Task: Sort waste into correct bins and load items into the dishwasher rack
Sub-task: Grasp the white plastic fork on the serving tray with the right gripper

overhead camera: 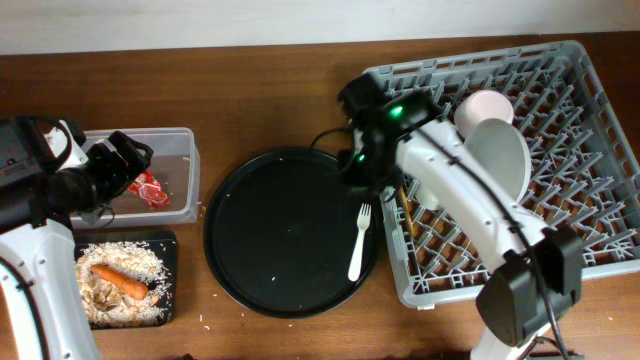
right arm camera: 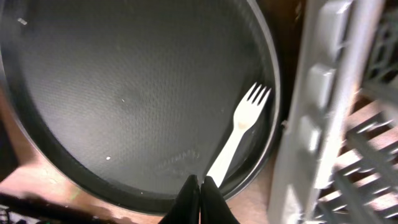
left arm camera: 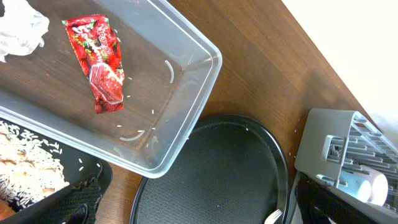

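White plastic fork [overhead camera: 358, 243], near the round tray's right edge, looks light, bendy, slick; I'd pinch mid-handle with my right fingers [right arm camera: 188, 200], now closed empty, left fingers [left arm camera: 339, 205] spread empty.

We see the round tray [overhead camera: 270, 230] mid-table [overhead camera: 250, 90], with the fork [overhead camera: 359, 243] lying on its right side. The rack [overhead camera: 600, 240] stands to its right, holding a cup [overhead camera: 484, 107] and a plate [overhead camera: 500, 160]. To its left, the tub [overhead camera: 192, 170] holds the wrapper [overhead camera: 150, 188] and the tissue [left arm camera: 18, 28]. In front of the tub, the carrot [overhead camera: 120, 282] lies on scraps [overhead camera: 110, 305] in the flat tray [overhead camera: 171, 270].
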You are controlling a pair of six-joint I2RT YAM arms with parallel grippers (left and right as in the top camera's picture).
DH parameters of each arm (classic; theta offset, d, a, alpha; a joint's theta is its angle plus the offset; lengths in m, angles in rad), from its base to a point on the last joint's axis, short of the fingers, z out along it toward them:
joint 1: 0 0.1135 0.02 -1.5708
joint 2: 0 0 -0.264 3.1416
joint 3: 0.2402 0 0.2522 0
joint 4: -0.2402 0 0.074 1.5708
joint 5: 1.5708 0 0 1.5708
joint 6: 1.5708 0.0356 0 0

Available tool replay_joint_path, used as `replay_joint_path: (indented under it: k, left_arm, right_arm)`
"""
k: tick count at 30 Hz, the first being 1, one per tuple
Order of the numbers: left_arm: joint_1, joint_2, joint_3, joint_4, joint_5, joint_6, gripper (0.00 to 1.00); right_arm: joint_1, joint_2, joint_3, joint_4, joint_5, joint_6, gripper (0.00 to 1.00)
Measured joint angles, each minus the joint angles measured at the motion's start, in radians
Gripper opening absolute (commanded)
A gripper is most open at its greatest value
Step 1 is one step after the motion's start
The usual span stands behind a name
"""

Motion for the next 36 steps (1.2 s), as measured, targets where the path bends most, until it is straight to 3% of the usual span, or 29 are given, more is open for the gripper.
replay_joint_path:
  k: [1,3,4,5,6,7,8,9,12,19,24,36]
  left_arm:
    - [0.0,0.0,0.0,0.0,0.0,0.0,0.99]
    - [0.0,0.0,0.0,0.0,0.0,0.0,0.99]
    - [0.0,0.0,0.0,0.0,0.0,0.0,0.99]
    - [0.0,0.0,0.0,0.0,0.0,0.0,0.99]
    - [0.0,0.0,0.0,0.0,0.0,0.0,0.99]
    - [0.0,0.0,0.0,0.0,0.0,0.0,0.99]
    - [0.0,0.0,0.0,-0.001,0.0,0.0,0.99]
    - [0.0,0.0,0.0,-0.001,0.0,0.0,0.99]
    - [0.0,0.0,0.0,-0.001,0.0,0.0,0.99]
    - [0.0,0.0,0.0,0.0,0.0,0.0,0.99]
    - [0.0,0.0,0.0,0.0,0.0,0.0,0.99]
    - [0.0,0.0,0.0,0.0,0.0,0.0,0.99]
  right_arm:
    - [0.026,0.0,-0.03,0.029,0.0,0.063,0.33]
    - [0.066,-0.001,-0.098,0.102,0.0,0.153,0.4]
    - [0.079,-0.002,-0.142,0.154,0.0,0.169,0.49]
    - [0.09,-0.002,-0.181,0.187,0.001,0.18,0.82]
    - [0.102,0.0,-0.227,0.212,0.001,0.192,0.83]
    - [0.108,0.001,-0.26,0.23,0.002,0.201,0.7]
    - [0.109,0.001,-0.276,0.237,0.002,0.202,0.48]
    - [0.11,0.001,-0.292,0.238,0.023,0.206,0.34]
    - [0.11,0.001,-0.294,0.232,0.082,0.237,0.27]
    - [0.178,0.001,-0.298,0.2,0.274,0.404,0.29]
    - [0.195,0.001,-0.336,0.204,0.322,0.443,0.34]
    - [0.195,0.003,-0.459,0.317,0.333,0.486,0.33]
